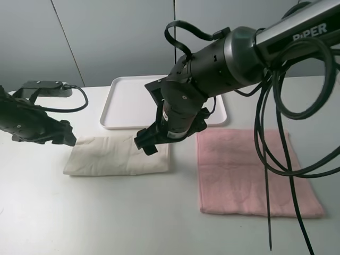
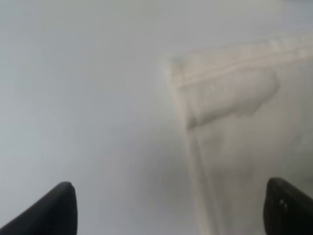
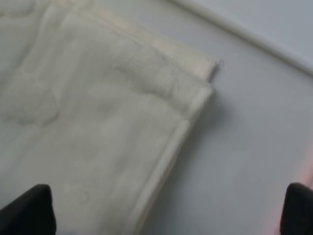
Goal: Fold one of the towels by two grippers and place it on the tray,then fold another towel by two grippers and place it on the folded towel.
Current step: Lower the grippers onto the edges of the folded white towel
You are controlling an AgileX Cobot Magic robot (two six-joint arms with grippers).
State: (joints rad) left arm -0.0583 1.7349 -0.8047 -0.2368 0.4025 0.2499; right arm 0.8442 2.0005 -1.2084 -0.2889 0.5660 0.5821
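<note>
Working on the first towel here, the cream towel (image 1: 114, 156). It's lying on the desk (image 1: 133, 218) just in front of the tray (image 1: 125, 87), and the tray has nothing on it yet. The pink towel (image 1: 249, 170) is spread flat off to the right, untouched, so that one's for later.

The cream towel looks already doubled over to me. Both wrist views show a second layer stacked along the hem at the corner. My guess is I'm between folds, or about to carry it to the tray. Can't tell which from here.

My left end effector (image 2: 168, 210) is wide apart and holding nothing. It hovers over the towel's left end, with one fingertip above bare desk and the other above the cloth. My right end effector (image 3: 164, 210) is also spread wide with nothing in it, and it hangs over the towel's right end on the tray side. Neither looks to be touching fabric, as far as I can see.

What the next move needs, I think:
- Both sides come down together, one at each end.
- Each pinch has to catch both layers, or the fold will peel apart when lifted.
- The right side has a loose-looking stacked corner, so I'd grab slightly inside it.
- The lift should be even so the cloth doesn't sag or twist on the way to the tray.
</note>
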